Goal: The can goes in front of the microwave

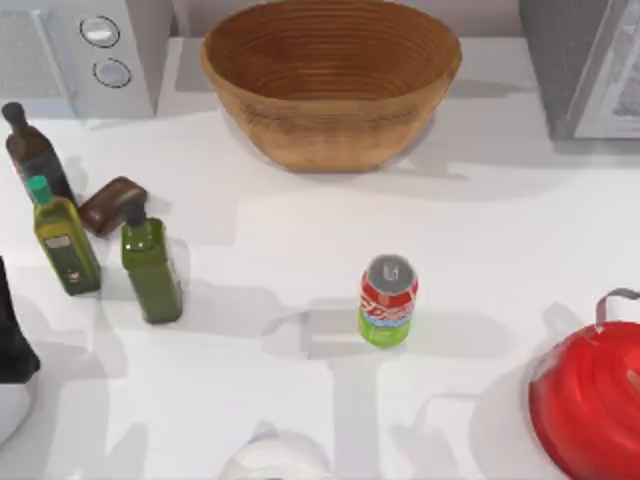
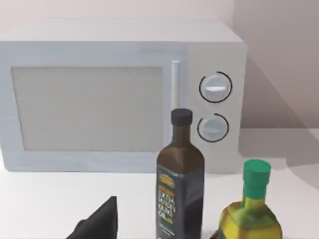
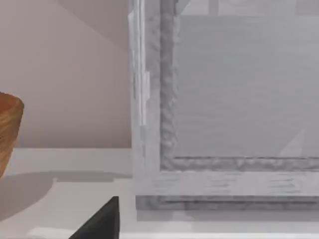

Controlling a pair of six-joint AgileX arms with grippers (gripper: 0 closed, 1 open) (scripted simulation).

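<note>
can (image 1: 388, 301) upright mid-table, seemingly far from either pincer

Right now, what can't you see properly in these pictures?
- White microwave: top view's upper-left edge cuts it off.
- Red ridged dome: cropped at the lower-right corner.
- Tall dark bottle: left wrist view's edge cuts off its base.
- Left gripper: a dark tip; fingers unclear.

- The left arm (image 1: 14, 335) is a dark shape at the left edge of the table, low down and parked.
- A dark finger (image 2: 99, 221) of the left gripper pokes into the left wrist view.
- A dark finger (image 3: 102, 221) of the right gripper pokes into the right wrist view.
</note>
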